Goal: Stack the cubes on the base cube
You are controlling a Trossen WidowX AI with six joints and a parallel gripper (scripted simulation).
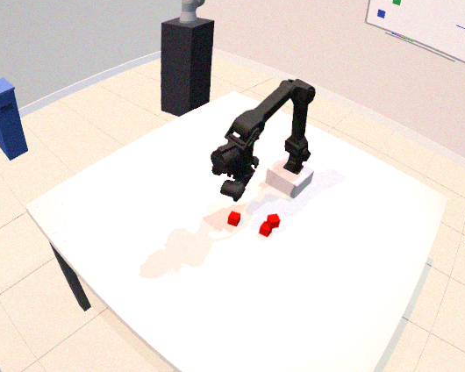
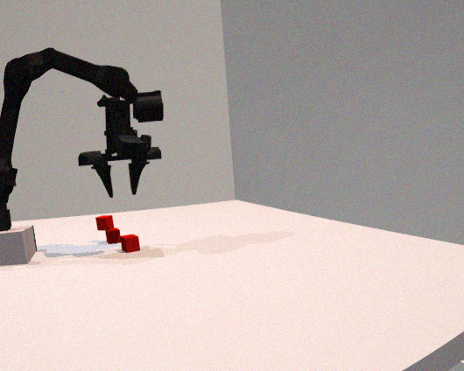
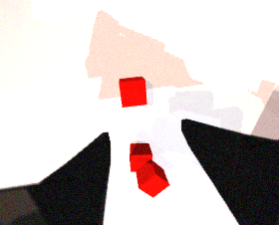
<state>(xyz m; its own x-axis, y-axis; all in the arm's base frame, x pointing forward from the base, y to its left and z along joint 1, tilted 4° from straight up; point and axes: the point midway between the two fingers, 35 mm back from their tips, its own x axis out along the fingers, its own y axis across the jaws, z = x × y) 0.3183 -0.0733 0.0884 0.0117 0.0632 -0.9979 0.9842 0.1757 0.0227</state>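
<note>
- Above the counter [image 1: 116,219], claw [image 2: 122,190] hangs open and empty, well clear of all cubes.
- One placed cube [image 1: 273,220] sits rotated atop the base cube [image 1: 265,229], capping a corner; looks half done.
- Remaining loose cube [image 1: 233,218] rests on the counter, near the stack but apart.
- Cubes: matte red, sharp-edged, uniform. Counter: flat, white. Claw fingers [image 2: 105,177]: dark, tapered wedges.

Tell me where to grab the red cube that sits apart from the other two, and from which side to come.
Take the lone cube by two opposite upright faces, coming straight down from above. It appears to lie flat on the table, apart from the touching pair, so its sides look free. The gripper hangs open overhead; turn it so the fingers meet the faces squarely.
</note>
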